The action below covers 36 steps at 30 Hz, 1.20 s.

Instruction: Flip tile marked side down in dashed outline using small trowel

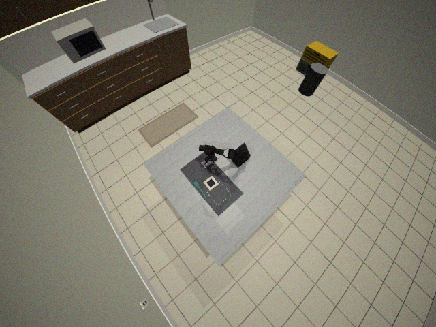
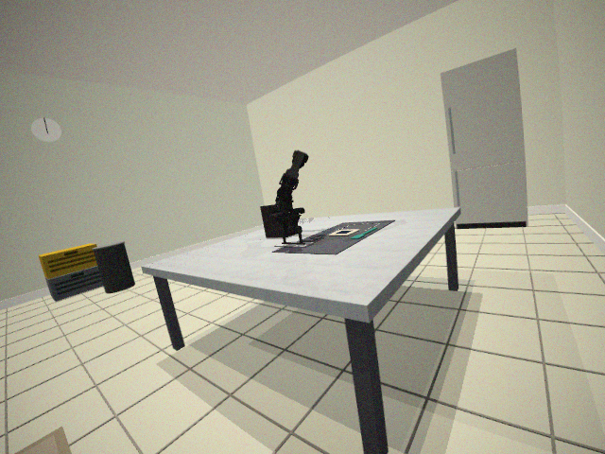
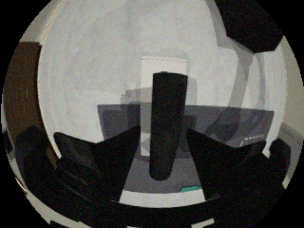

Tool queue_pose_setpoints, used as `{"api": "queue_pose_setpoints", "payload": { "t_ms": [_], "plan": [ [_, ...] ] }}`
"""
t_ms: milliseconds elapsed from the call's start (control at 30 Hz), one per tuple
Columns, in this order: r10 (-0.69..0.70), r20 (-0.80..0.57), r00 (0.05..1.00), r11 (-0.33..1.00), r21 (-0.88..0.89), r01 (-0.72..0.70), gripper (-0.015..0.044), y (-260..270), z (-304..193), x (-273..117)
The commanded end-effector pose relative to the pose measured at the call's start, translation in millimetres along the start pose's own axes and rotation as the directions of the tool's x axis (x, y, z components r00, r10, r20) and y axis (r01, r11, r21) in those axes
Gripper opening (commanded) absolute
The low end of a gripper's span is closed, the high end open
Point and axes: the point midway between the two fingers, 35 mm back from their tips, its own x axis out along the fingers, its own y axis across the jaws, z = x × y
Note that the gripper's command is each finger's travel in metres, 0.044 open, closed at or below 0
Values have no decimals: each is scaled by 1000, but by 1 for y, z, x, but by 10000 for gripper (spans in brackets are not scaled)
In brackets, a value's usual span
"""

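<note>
The pincer (image 1: 208,163) (image 2: 292,242) (image 3: 163,131) stands partway open, gripping nothing, over the trowel (image 1: 204,164) (image 2: 293,245) (image 3: 167,123), whose handle runs twelve-to-six between its fingers in the wrist view. From above, the tile (image 1: 206,182) (image 2: 337,233) lies towards six o'clock.

The tile (image 1: 208,187) (image 2: 335,233) shows a cream border round a dark square; the mat (image 1: 225,208) (image 2: 312,248) (image 3: 209,112) is charcoal grey, with a whitish dashed outline (image 1: 230,193); the slim tool (image 1: 199,189) (image 2: 364,233) (image 3: 190,188) on it is teal — the brightest colour there; the tabletop (image 1: 225,242) (image 2: 234,269) (image 3: 100,62) is pale blue-grey, faintly streaked; the arm (image 1: 213,150) (image 2: 286,187) is black, with a white band in the top view; the floor (image 1: 317,218) (image 2: 253,391) is cream — crossed by a dark grid.
</note>
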Motion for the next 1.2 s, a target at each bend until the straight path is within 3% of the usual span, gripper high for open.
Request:
{"api": "queue_pose_setpoints", "payload": {
  "t_ms": [0,233,367,600,867,1167],
  "plan": [
    [-3,-2,1000,1000,4,3,270,0,0,0],
    [-2,-2,1000,1000,5,2,270,0,0,-2],
    [-3,-1,1000,1000,24,3,270,-1,3,-43],
    [-3,-1,1000,1000,20,3,270,-2,3,-46],
    [-3,-1,1000,973,-232,2,270,-2,3,-46],
    [-2,-1,1000,855,-519,1,270,-1,2,-46]
  ]
}}
